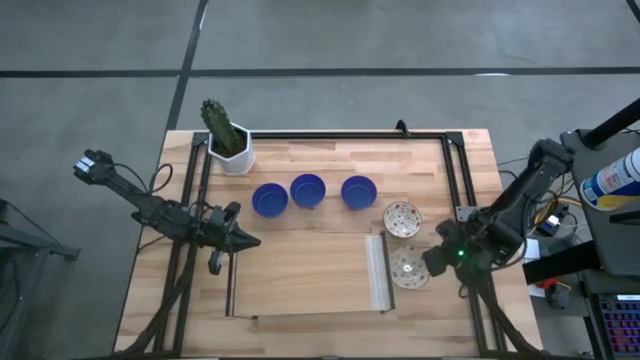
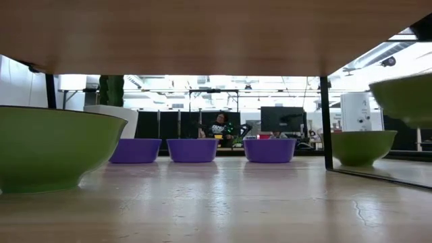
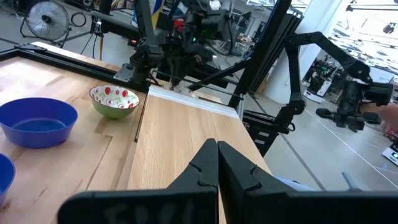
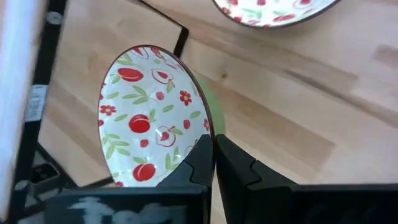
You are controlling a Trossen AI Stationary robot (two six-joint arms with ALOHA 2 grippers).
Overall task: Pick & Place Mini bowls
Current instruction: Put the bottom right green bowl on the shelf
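Observation:
Three blue mini bowls (image 1: 269, 199) (image 1: 307, 190) (image 1: 358, 192) stand in a row on the wooden table, right of the cactus pot (image 1: 230, 150). One white floral mini bowl (image 1: 402, 218) rests on its base to their right. My right gripper (image 1: 436, 262) is shut on the second floral bowl (image 1: 409, 267) nearer the table's near edge. In the low view this bowl's green underside (image 2: 405, 94) shows up off the table. My left gripper (image 1: 246, 240) hovers shut, near-left of the blue bowls, touching nothing. My right gripper pinches the floral bowl by its rim (image 4: 210, 132), on the side toward the table's right. One finger (image 4: 198, 163) lies inside the bowl and the other (image 4: 239, 167) outside. The fingers come from the table's right, slanting down. The bowl is tilted and lifted clear of the table.
A black frame (image 1: 450, 180) borders the work area, and a pale strip (image 1: 378, 272) lies left of the held bowl. In the low view a big green bowl (image 2: 54, 148) sits close at the left. Bare wood (image 1: 300, 270) lies between my two grippers.

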